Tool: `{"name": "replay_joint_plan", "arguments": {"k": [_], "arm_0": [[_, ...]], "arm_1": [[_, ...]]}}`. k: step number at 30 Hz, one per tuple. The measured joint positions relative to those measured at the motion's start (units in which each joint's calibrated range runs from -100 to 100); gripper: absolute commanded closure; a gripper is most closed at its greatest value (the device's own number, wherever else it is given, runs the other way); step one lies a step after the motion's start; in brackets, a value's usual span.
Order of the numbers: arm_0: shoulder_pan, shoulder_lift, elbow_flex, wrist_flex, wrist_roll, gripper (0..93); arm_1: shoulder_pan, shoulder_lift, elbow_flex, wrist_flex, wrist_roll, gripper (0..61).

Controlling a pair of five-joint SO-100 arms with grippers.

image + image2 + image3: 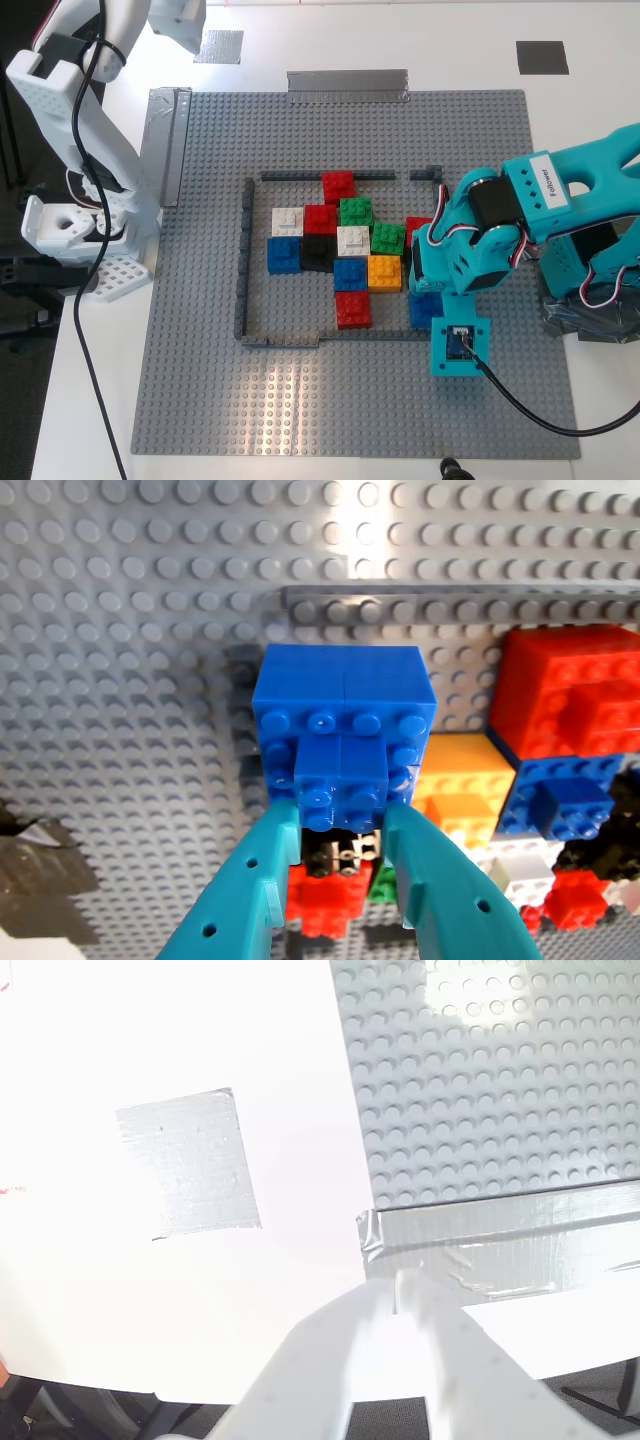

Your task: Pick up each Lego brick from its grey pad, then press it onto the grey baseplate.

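Teal plastic jaws of my first gripper [342, 825] are closed onto a small blue 2x2-stud Lego brick [340, 780], pinched from both sides so it stays square while it goes down. It is the top of a larger block of blue bricks [345, 705] going down onto the large grey studded baseplate [120, 680], just inside the low dark-grey brick frame [400, 605]; whether its studs are fully seated I can't tell, so I'd judge the press as in hand, not finished. Beside it are an orange brick [465, 780], then red bricks [565, 695] further out, so the grip looks kept narrow to clear those neighbours. In the exterior view the teal arm [470, 245] hangs over the cluster's edge toward that view's right. Dark grey square pad [542, 57] beyond it is bare. My second gripper [400, 1305], white, has its jaws nearly together with nothing between them, parked off the plate near a silver tape strip [500, 1235], presumably clear of the work. Silvery grey square pad [188, 1163] lies bare on the white table [150, 1020], so no brick waits there.
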Motion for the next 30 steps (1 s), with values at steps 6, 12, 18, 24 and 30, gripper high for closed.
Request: {"name": "replay_joint_plan", "arguments": {"k": [6, 12, 18, 24, 30], "arm_0": [[0.0, 0.0, 0.59, -0.87, 0.0, 92.7], [0.0, 0.0, 0.59, -1.39, 0.0, 92.7], [0.07, 0.0, 0.59, -1.39, 0.0, 92.7], [0.07, 0.0, 0.59, -1.39, 0.0, 92.7], [0.96, 0.0, 0.59, -1.39, 0.0, 92.7]], "arm_1": [[-0.27, 1.04, 0.0, 0.0, -0.29, 61.2], [-0.27, 1.38, 0.0, 0.0, -0.29, 61.2], [-0.27, 1.38, 0.0, 0.0, -0.29, 61.2], [-0.27, 1.38, 0.0, 0.0, -0.1, 61.2], [-0.27, 1.38, 0.0, 0.0, 0.2, 61.2]]}}
